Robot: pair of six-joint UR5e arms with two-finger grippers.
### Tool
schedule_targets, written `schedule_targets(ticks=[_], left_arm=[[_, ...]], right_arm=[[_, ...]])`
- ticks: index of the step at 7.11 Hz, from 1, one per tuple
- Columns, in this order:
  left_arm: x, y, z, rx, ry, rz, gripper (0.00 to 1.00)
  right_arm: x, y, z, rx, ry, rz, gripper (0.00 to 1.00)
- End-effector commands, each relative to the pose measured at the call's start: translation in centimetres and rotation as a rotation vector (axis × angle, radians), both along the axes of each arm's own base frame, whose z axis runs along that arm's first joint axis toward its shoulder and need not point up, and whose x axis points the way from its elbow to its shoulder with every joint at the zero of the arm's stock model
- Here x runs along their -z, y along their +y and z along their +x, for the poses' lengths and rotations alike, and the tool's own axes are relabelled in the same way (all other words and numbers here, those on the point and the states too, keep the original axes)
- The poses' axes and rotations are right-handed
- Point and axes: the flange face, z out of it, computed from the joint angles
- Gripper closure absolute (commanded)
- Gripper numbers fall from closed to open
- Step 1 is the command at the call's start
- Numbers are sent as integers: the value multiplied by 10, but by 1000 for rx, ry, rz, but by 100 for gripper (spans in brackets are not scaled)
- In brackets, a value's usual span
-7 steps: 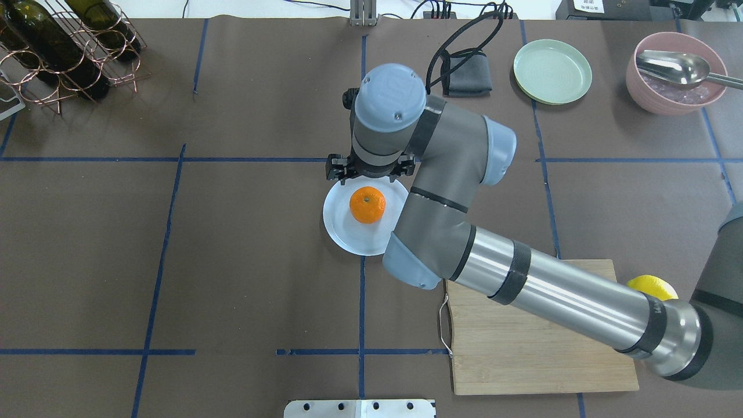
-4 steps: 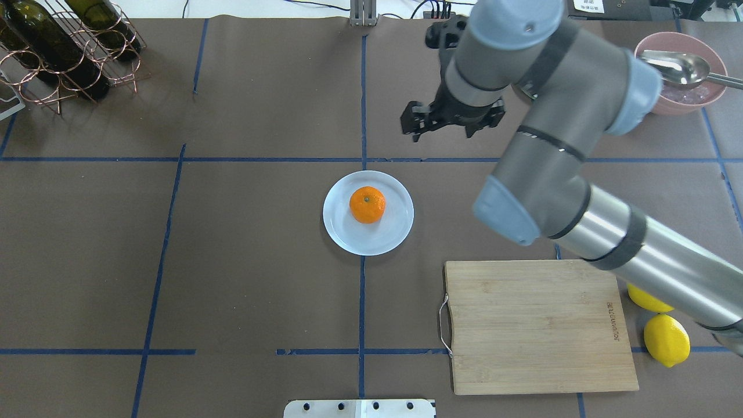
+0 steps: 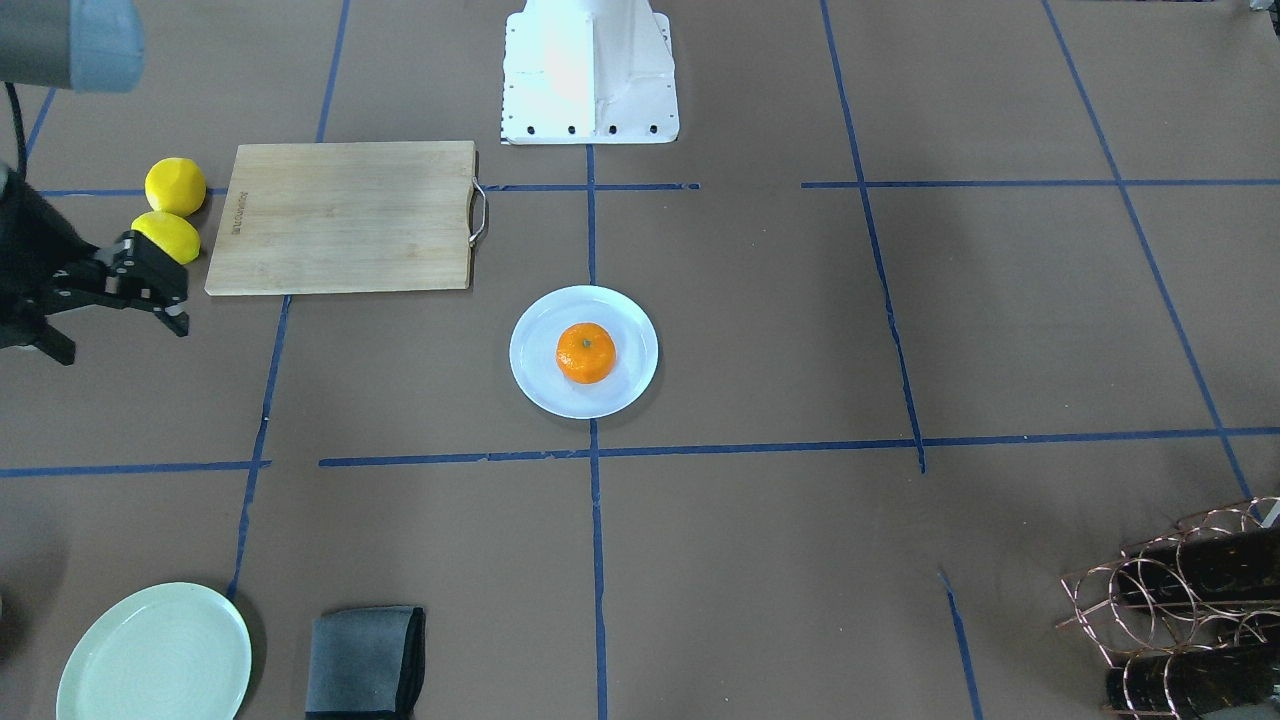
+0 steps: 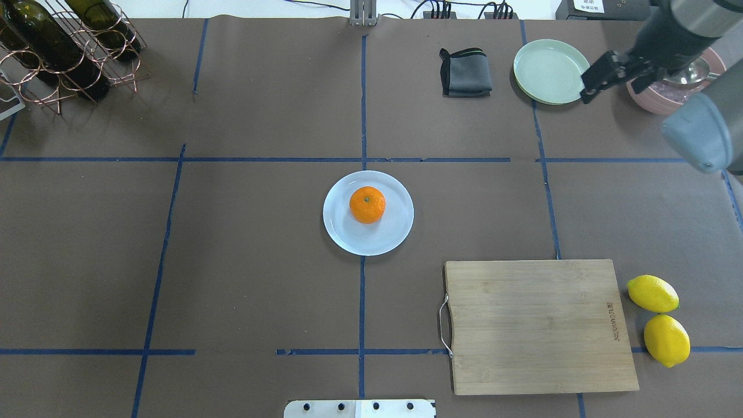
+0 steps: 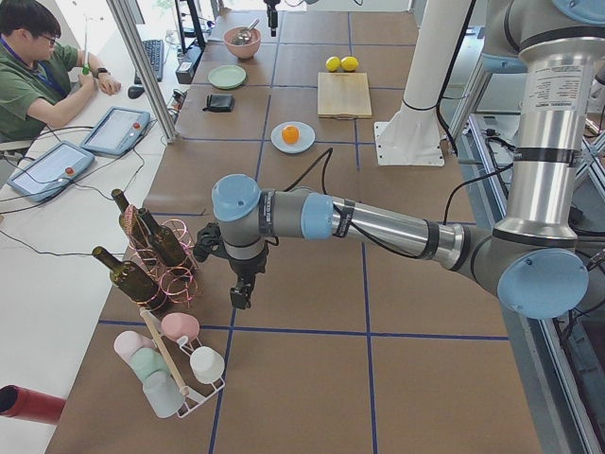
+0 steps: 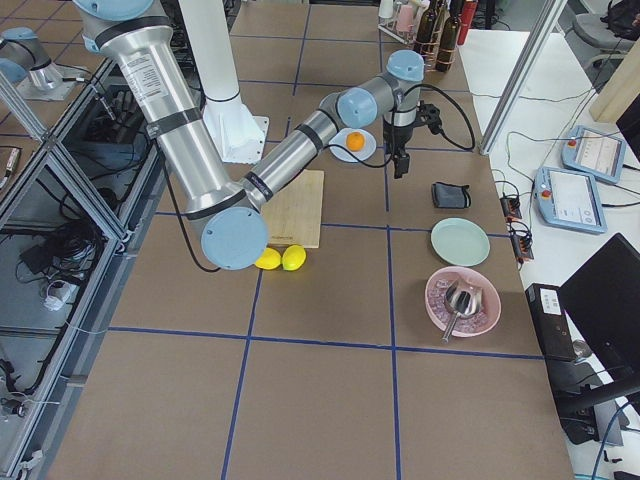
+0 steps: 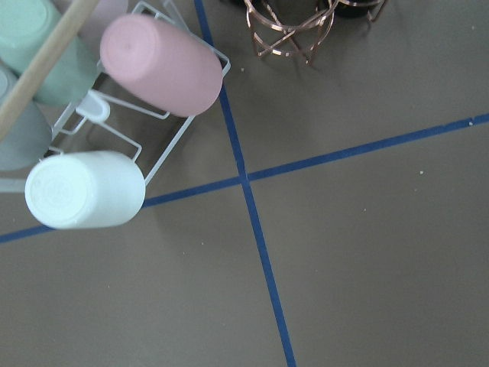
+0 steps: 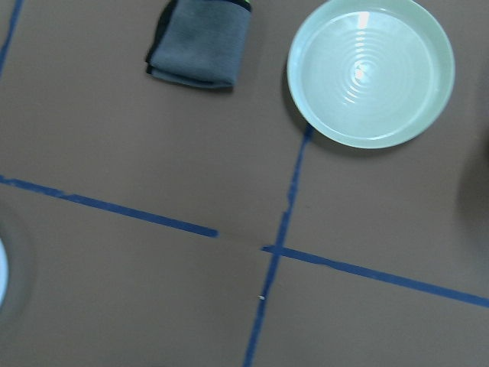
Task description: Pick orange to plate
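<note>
The orange (image 4: 367,204) rests near the middle of the pale bluish-white plate (image 4: 400,229), stem dimple up, with nothing touching it. In the front-facing view the orange (image 3: 586,352) sits the same way on the plate (image 3: 535,375). My right gripper (image 4: 609,93) hangs open and empty high over the back right of the table, between the green plate and the pink bowl, far from the orange. It also shows at the left edge of the front-facing view as the right gripper (image 3: 122,343). My left gripper (image 5: 241,293) shows only in the exterior left view, by the bottle rack; it is open and empty.
A pale green plate (image 4: 552,71) and a folded grey cloth (image 4: 465,72) lie at the back. A pink bowl (image 4: 656,100) sits behind the right arm. A wooden cutting board (image 4: 537,325) and two lemons (image 4: 652,293) are front right. A wine rack (image 4: 69,46) stands back left.
My right arm has lifted off the plate and swung away to the back right corner, gripper open throughout. The orange has stayed on the plate.
</note>
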Motion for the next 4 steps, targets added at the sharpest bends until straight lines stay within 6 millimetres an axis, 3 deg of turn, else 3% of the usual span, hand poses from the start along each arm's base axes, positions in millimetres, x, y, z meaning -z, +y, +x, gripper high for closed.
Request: schedule_targets(ticks=[1,2,4], left_arm=[[-16,16,-2,7,9,-29,0],[-11,12,-1,9,14,-23,0],[-21,8,-1,9,4,-4,0]], right_arm=[[-96,13,69,61,48,-7,0],[-137,17,104,73,69,-17,0],[-221,23,186,55,-21,-77,0]])
